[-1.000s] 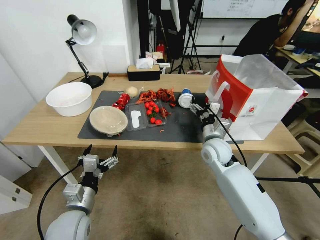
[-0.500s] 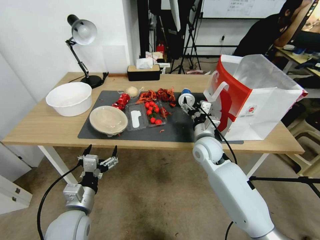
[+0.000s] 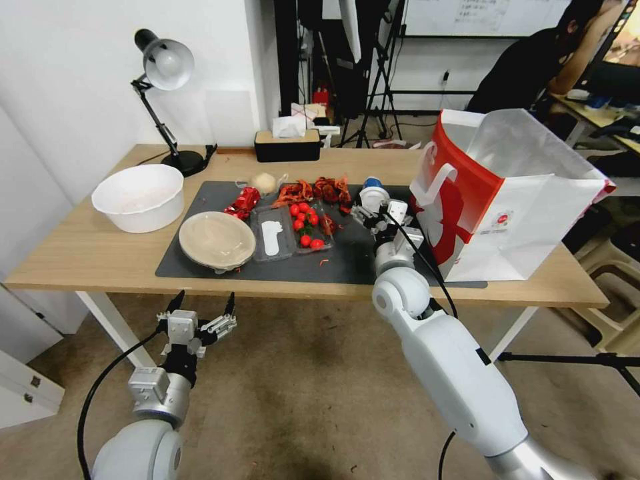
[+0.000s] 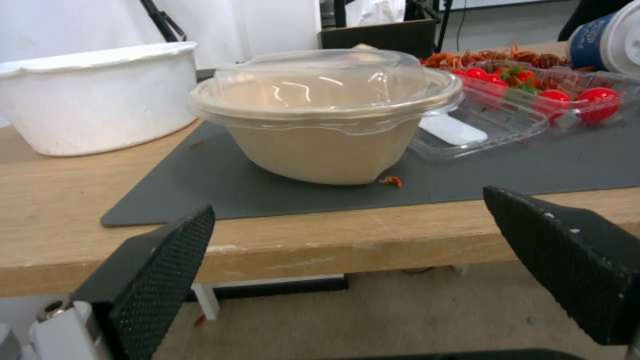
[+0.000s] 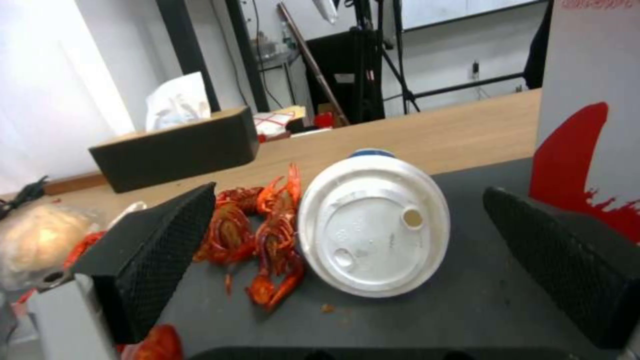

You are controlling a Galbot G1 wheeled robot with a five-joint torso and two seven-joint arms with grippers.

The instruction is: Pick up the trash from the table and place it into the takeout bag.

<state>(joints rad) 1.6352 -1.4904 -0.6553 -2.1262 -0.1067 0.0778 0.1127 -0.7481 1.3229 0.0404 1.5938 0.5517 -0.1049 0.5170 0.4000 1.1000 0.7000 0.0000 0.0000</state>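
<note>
My right gripper [image 3: 368, 215] had moved left from beside the takeout bag [image 3: 507, 200], fingers spread, to the tipped cup [image 5: 373, 232] on the table's [image 3: 87, 257] mat, lining up a grasp.

White wall [image 3: 60, 80], black desk lamp [image 3: 163, 73], brown mottled floor [image 3: 300, 400], tripods [image 3: 383, 80] behind

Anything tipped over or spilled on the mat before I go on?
Yes. The blue cup lies on its side, white lid facing the open right gripper. Crayfish shells lie loose on the grey mat, with small red scraps nearby.
</note>
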